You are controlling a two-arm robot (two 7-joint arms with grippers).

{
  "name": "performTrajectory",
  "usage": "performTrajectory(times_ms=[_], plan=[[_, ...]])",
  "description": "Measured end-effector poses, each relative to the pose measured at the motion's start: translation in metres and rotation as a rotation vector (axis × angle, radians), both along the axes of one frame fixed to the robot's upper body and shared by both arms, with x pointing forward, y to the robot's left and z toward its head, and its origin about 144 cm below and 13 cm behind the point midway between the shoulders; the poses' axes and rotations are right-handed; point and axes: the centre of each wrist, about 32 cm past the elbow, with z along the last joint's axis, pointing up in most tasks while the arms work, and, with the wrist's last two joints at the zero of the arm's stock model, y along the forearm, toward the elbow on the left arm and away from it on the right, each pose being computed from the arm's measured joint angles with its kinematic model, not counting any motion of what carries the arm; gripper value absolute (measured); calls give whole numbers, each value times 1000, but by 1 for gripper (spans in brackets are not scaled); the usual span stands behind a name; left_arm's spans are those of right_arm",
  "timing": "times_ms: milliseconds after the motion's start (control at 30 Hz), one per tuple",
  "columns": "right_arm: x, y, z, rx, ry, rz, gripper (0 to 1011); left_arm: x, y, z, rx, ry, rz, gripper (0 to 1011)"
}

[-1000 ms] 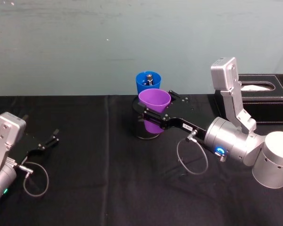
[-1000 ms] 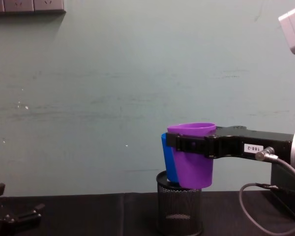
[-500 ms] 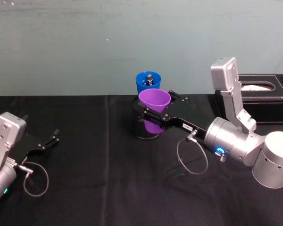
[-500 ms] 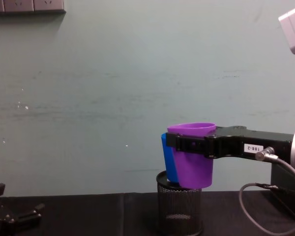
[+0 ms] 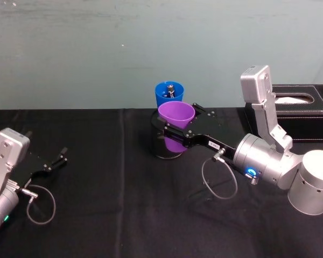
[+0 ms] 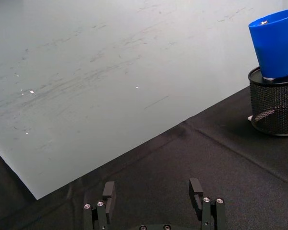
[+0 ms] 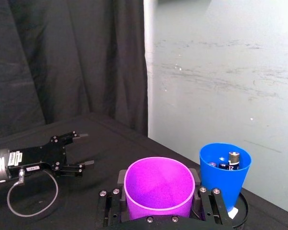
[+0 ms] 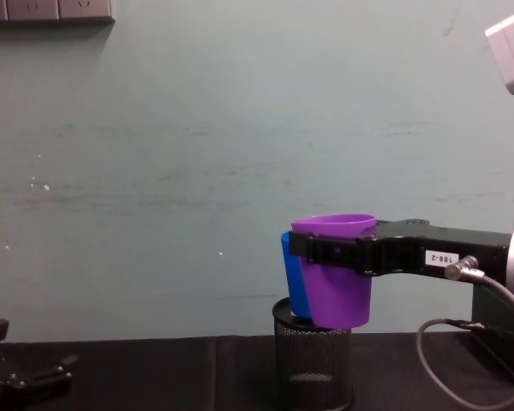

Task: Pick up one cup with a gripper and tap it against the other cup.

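The right gripper (image 5: 177,128) clamps the purple cup (image 5: 176,114), just beside the blue cup (image 5: 168,94). The left gripper (image 5: 54,163) lies at the far left, jaws spread.

The small white label (image 8: 440,258) on the black side of the right gripper (image 8: 317,250) reads "188-2" in dark print.

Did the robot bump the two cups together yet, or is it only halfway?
The pick-up looks done: the right pincer is shut on the purple cup, holding it in the air. It's right beside the blue cup, which sits on a black mesh holder. I can't tell whether they touch, so the tap may be left. The left pincer rests open on the table.
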Motion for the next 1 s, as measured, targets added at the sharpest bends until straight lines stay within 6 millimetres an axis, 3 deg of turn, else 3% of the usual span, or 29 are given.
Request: performTrajectory(times_ms=[667, 1000], plan=[[0, 0, 0, 0, 0, 0, 735, 0, 0, 0, 0, 0, 0, 1000], [4, 3, -15, 41, 56, 8, 735, 0, 0, 0, 0, 0, 0, 1000]])
